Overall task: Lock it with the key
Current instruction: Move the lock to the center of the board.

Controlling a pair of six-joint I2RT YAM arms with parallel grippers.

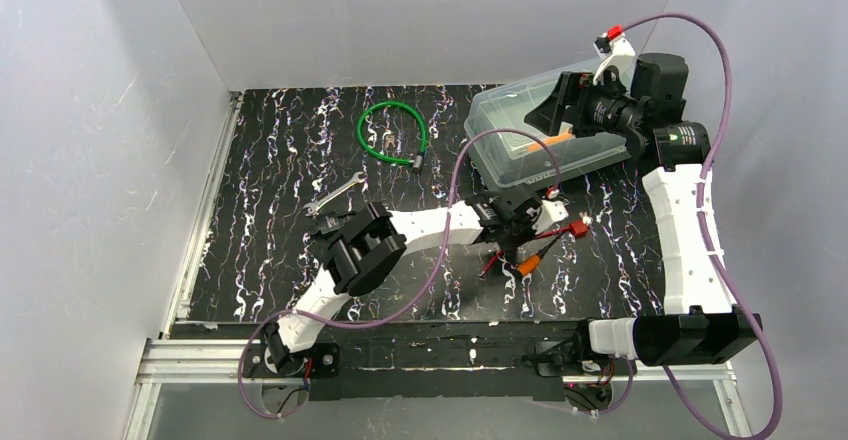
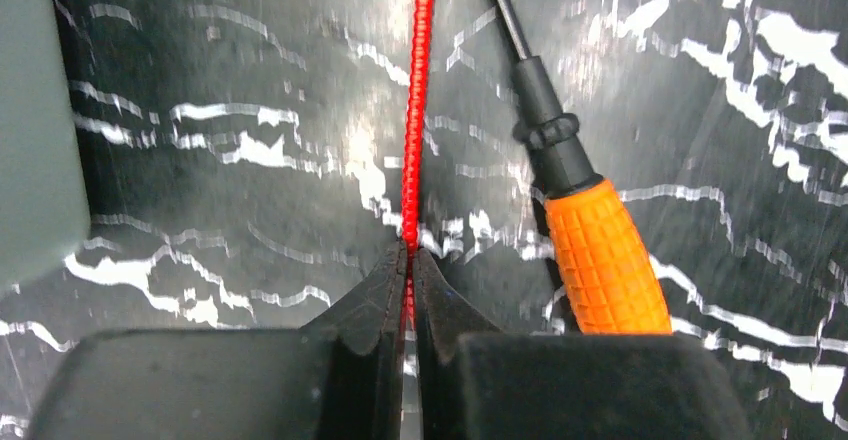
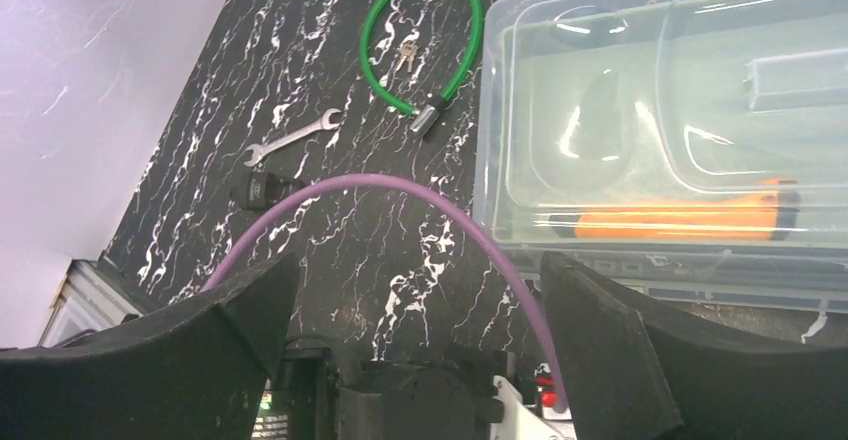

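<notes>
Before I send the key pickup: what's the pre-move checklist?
1. Left gripper free: not ok. It is shut on a red cord, beside the orange screwdriver.
2. Right gripper open: ok. It is above the clear bin.
3. Keys visible and uncovered: ok. They lie inside the loop of the green cable lock.
4. Cable end seated in the lock head: cannot tell.
5. Wrench apart from the lock: ok.

Your cameras
Overhead looks down; left wrist hugs the black marbled tabletop (image 2: 250, 160); right wrist shares overhead's green looped cable lock (image 3: 425, 117).
</notes>
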